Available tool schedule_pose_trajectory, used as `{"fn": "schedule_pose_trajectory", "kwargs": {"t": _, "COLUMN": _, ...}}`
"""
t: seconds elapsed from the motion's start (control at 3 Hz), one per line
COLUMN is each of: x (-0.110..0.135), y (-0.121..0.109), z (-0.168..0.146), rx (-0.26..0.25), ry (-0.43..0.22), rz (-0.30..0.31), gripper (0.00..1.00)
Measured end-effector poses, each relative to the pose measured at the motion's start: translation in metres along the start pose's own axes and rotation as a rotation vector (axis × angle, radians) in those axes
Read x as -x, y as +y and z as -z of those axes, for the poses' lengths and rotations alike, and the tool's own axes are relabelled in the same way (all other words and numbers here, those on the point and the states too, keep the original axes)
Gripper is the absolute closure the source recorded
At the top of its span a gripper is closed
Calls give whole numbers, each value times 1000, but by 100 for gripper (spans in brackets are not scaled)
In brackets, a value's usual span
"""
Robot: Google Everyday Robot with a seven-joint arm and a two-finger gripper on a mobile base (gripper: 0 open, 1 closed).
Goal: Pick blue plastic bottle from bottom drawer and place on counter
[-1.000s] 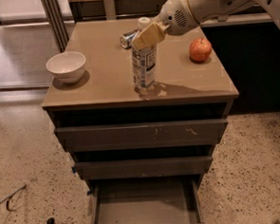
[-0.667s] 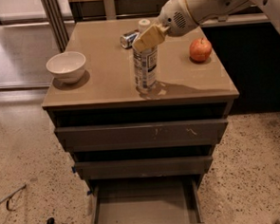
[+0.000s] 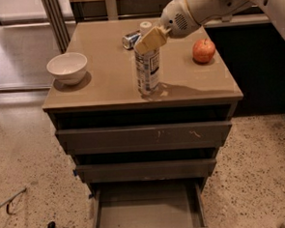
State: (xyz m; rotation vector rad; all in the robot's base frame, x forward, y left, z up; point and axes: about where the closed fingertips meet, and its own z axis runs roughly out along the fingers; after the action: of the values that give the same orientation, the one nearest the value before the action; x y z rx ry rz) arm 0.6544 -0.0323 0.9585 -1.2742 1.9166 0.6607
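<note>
The blue plastic bottle (image 3: pixel 147 74) stands upright on the counter (image 3: pixel 107 84), near the middle and toward the front. My gripper (image 3: pixel 143 37) reaches in from the upper right and is shut around the bottle's top, with a tan finger (image 3: pixel 151 39) just below the cap. The bottom drawer (image 3: pixel 147 210) is pulled open at the foot of the cabinet, and its inside shows nothing in it.
A white bowl (image 3: pixel 67 67) sits on the counter's left side. A red apple (image 3: pixel 204 50) sits at the right. A metal can (image 3: pixel 130 39) lies behind the bottle. The two upper drawers (image 3: pixel 144 135) are slightly open. Speckled floor surrounds the cabinet.
</note>
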Motion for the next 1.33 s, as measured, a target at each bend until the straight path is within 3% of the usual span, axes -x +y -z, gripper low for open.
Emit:
{"fn": "schedule_pose_trajectory", "kwargs": {"t": 0.33, "x": 0, "y": 0, "z": 0, "rx": 0, "ry": 0, "rz": 0, "gripper": 81}}
{"fn": "schedule_pose_trajectory", "kwargs": {"t": 1.33, "x": 0, "y": 0, "z": 0, "rx": 0, "ry": 0, "rz": 0, "gripper": 11}}
